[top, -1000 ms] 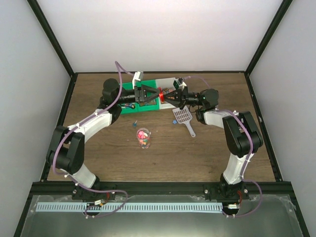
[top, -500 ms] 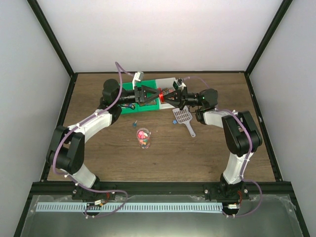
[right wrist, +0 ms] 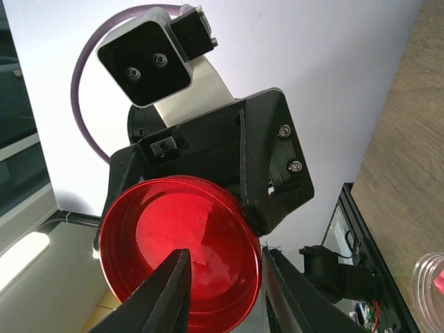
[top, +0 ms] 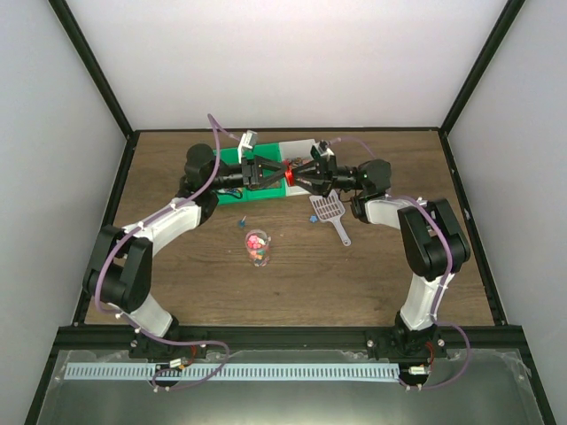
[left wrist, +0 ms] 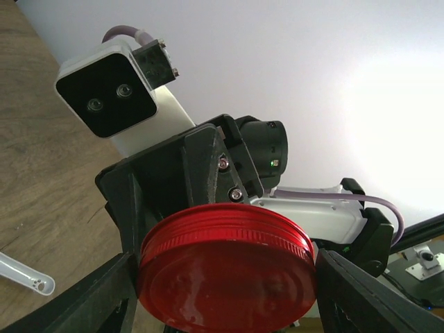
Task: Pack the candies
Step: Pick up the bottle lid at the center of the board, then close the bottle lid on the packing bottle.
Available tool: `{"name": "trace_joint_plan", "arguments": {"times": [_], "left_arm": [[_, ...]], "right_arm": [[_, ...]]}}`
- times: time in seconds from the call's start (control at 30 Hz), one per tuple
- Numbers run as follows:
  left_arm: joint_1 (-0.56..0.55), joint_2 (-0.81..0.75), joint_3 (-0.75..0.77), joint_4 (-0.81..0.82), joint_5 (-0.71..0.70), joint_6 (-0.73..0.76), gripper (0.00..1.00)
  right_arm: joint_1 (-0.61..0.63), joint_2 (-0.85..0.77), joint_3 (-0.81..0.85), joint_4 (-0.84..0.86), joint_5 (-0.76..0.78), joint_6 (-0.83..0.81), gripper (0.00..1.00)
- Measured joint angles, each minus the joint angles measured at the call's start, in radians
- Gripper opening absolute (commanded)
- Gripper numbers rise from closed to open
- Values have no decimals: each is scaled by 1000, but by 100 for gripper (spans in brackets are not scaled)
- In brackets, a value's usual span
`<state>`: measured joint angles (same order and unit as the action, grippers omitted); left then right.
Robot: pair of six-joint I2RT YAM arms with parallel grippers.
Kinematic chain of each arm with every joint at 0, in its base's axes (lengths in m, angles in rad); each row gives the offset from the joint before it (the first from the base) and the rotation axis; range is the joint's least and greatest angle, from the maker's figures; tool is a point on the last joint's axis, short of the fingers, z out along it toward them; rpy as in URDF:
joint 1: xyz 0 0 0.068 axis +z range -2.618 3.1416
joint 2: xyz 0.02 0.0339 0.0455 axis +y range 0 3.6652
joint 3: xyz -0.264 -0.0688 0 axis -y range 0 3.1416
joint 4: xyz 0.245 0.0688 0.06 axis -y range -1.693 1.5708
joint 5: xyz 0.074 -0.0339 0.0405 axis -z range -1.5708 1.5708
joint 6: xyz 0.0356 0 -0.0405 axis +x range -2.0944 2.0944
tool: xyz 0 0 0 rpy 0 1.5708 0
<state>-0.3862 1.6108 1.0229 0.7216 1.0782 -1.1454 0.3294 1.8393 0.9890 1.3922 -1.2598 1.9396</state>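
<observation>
From the top camera: nose to nose above a green compartmented tray and the white bin beside it at the far side of the brown wooden worktop [top: 337, 283], left gripper [top: 276, 173] and right gripper [top: 301, 174], with a round red plastic lid [top: 289, 174] between them. Well apart from both sets of fingers, nearer the arm bases: tiny mixed-colour candies [top: 257, 242] heaped in a small clear plastic cup [top: 258, 260]. Near the cup, a couple of loose specks on the wood. Beside the right arm, a translucent grey plastic scoop [top: 330, 211], lying flat.

From the left wrist: left fingers [left wrist: 104, 298] spread wide and pressed on opposite edges of the lid, its closed top face towards this camera, up off the worktop. Behind the lid, the right gripper's black body and white camera block.

From the right wrist: hollow underside of the lid. Right fingers [right wrist: 163, 295] apart, one across the open face, the other just past the rim; touching or not, cannot tell. In the bottom right corner, a slice of the cup's rim with a pink candy, far from these fingers.
</observation>
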Motion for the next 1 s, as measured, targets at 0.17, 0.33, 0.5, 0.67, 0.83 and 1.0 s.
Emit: {"name": "trace_joint_plan", "arguments": {"times": [0.17, 0.33, 0.5, 0.67, 0.83, 1.0], "left_arm": [[-1, -9, -4, -31, -11, 21, 70], [-1, -25, -4, -129, -26, 74, 70], [-1, -51, -4, -249, -50, 145, 69], [-1, -62, 53, -515, -108, 286, 68], [-1, -64, 200, -847, -210, 475, 67], [-1, -95, 213, -1048, -269, 559, 67]], "right_arm": [[-19, -1, -4, 4, 8, 11, 30], [-69, -38, -91, -16, 22, 2, 31], [-92, -81, -169, -28, 23, -19, 31], [-93, -148, -209, -143, 11, -109, 31], [-94, -206, -203, -349, -9, -274, 31], [-94, -213, -197, -504, -40, -386, 31]]}}
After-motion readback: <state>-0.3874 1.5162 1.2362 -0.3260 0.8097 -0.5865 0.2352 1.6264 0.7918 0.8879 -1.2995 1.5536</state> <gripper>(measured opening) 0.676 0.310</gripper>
